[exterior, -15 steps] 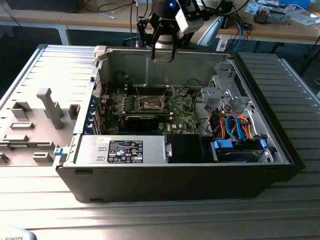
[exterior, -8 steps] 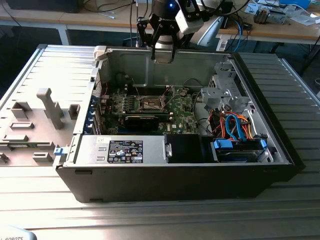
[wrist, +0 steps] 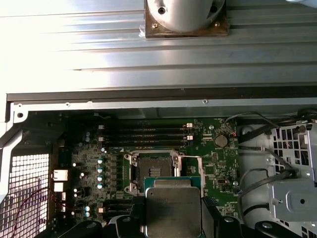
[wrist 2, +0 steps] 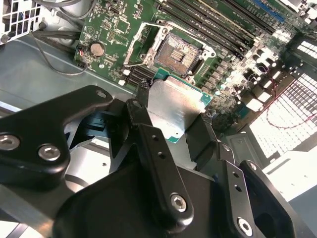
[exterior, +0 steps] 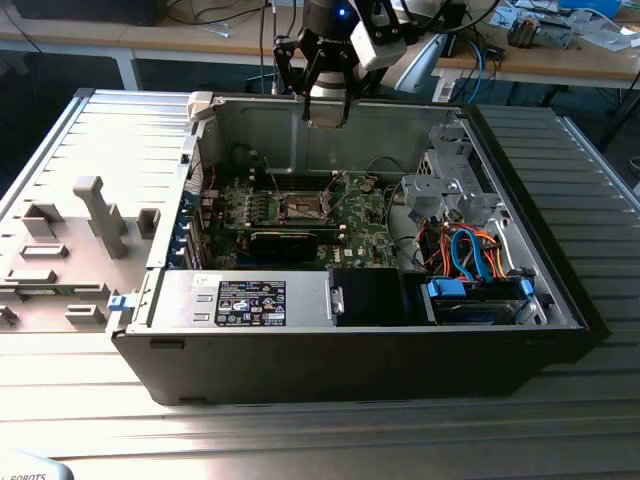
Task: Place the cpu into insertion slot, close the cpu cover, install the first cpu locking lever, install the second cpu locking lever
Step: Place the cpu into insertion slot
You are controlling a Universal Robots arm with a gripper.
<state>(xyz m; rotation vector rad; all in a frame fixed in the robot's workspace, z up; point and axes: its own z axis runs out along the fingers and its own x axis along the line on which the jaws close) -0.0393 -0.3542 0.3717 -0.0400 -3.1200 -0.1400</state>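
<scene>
I'm seeing the gripper (exterior: pixel 325 118) pinching the cpu (wrist 2: pixel 173 106) by 2 opposite edges, 1 finger on each, and hanging above the open computer case (exterior: pixel 350 350). That case is holding the green motherboard (exterior: pixel 370 215), orange and blue cables (exterior: pixel 470 250) and a labelled silver box (exterior: pixel 250 300). The insertion slot (wrist: pixel 151 172) is sitting uncovered on the motherboard, with the cpu cover (wrist 2: pixel 133 44) standing swung open beside it. The cpu is hanging clear of the insertion slot, not touching it.
</scene>
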